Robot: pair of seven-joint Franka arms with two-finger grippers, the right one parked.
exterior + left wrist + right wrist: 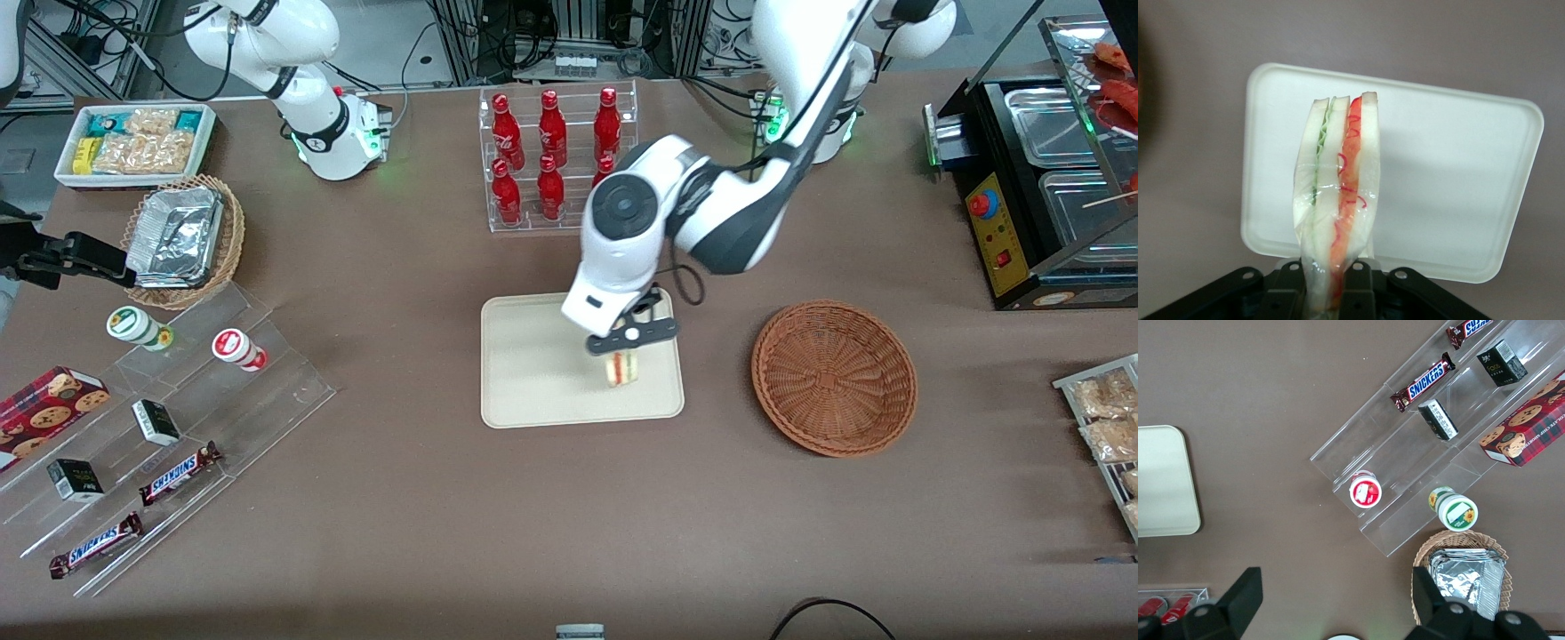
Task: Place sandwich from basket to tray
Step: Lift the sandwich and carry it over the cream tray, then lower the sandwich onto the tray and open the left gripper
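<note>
1. One sandwich [622,368] hung pinched in the hand [624,354], its two fingers closed on the wrapped wedge just below the centre of the front frame.
2. That sandwich sat over the one cream tray [533,373], near the tray's edge closest to the basket; whether it touched the tray I cannot tell.
3. The wrist picture showed the sandwich [1338,193] edge-on against the tray [1458,180], green and red filling stripes between white bread.
4. One reddish-brown basket [834,378] lay at right of centre, well apart from the sandwich, with nothing in it.
5. Six red bottles [551,156] stood in a clear rack at upper centre.
6. Two Snickers bars [180,472] lay on clear stepped shelves at lower left, with two small dark boxes [156,421] and two round tubs [238,348].
7. One tan basket of foil containers [178,238] and one white bin of snacks [135,142] filled the upper left.
8. The worktop [400,498] was plain brown; cables and metal frames crossed the top edge.
</note>
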